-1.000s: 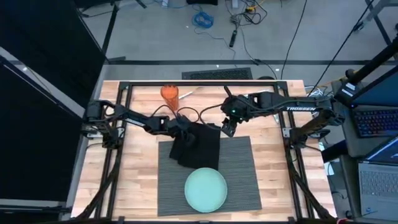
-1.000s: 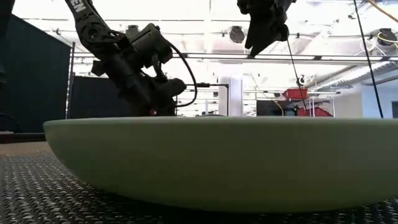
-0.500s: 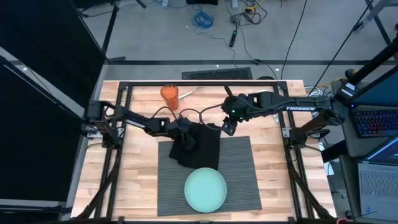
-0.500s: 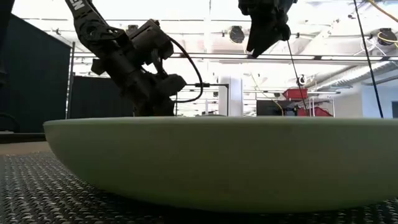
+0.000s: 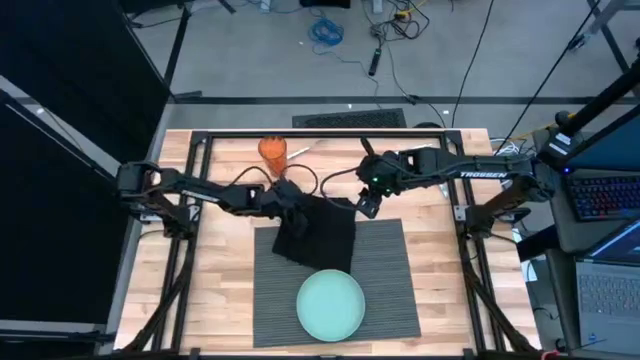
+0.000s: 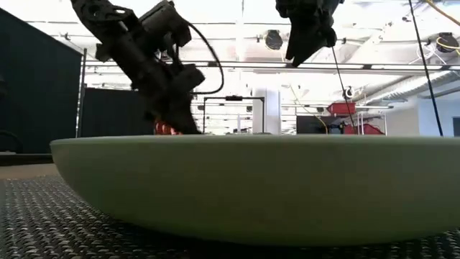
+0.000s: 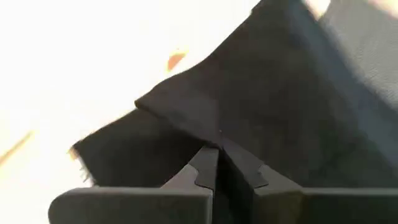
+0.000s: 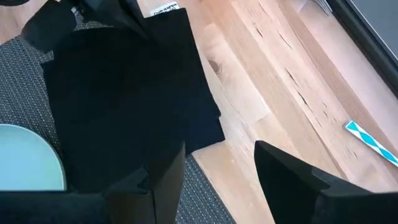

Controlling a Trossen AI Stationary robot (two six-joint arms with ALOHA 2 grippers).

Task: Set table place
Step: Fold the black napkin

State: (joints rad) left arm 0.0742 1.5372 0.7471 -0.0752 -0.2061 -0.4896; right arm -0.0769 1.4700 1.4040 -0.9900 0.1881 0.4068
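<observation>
Two arms worked over the table, both in the upper middle of the high view. Its largest item, the dark grey placemat, lay centre-bottom of that frame with the pale teal plate on its lower middle. A black napkin lay partly on the mat's upper left, overhanging the mat's top edge onto bare wood; its long axis ran roughly top to bottom of the frame.

Left gripper was at the napkin's upper left corner, its fingers pressed together on a fold of the cloth. It was therefore the nearer arm. Right gripper hovered just off the napkin's upper right corner, fingers spread, nothing between them.

Judgement: bare mat lay right of the napkin and bare wood left of the mat, so either way was free. An orange cup stood well above, clear of any drag path.
</observation>
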